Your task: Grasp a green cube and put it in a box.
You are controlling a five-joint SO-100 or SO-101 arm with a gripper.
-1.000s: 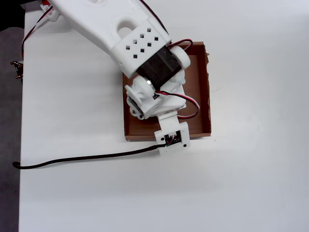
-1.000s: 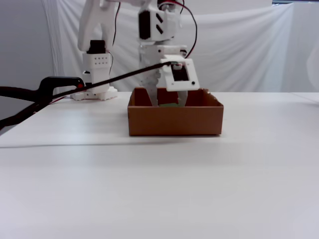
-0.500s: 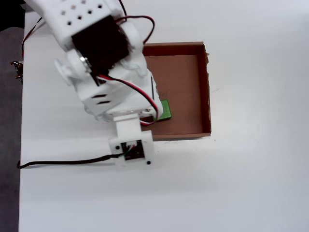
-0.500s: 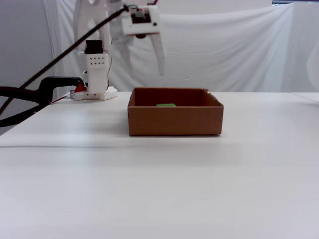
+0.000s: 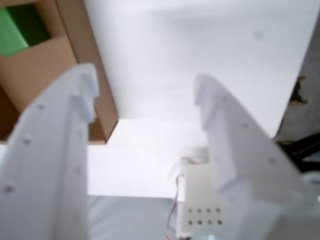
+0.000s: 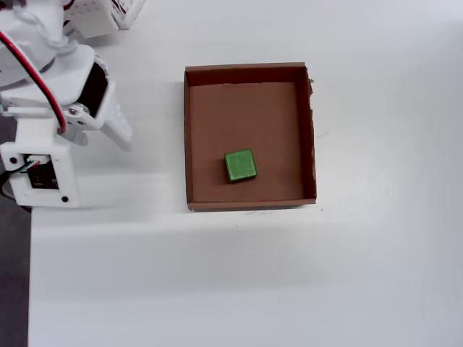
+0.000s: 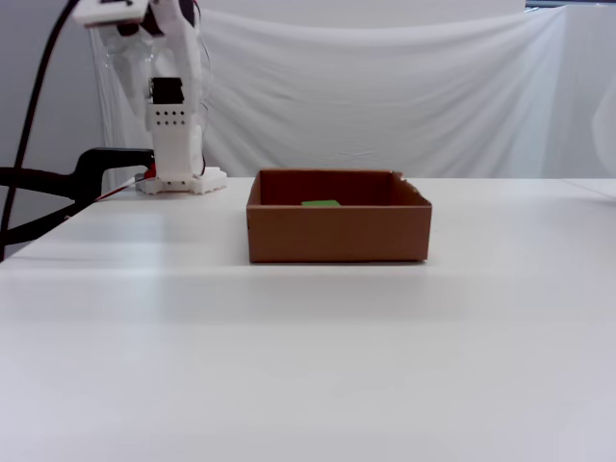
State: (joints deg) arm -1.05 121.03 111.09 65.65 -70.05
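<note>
Tool (image 5: 145,95) spread wide, empty, well left of box (image 6: 189,130) overhead; cube (image 6: 240,165) inside, barely visible in fixed view.

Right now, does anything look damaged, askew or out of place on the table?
Only a small thing: the box's right wall in the overhead view has a ragged, slightly torn top edge near its far corner. The cube sits flat inside the box, turned a little against its walls. Nothing is spilled.

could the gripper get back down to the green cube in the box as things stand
Probably yes: the green cube lies alone in the open-topped box, nothing over it, and the gripper is open and empty off to the side.
</note>
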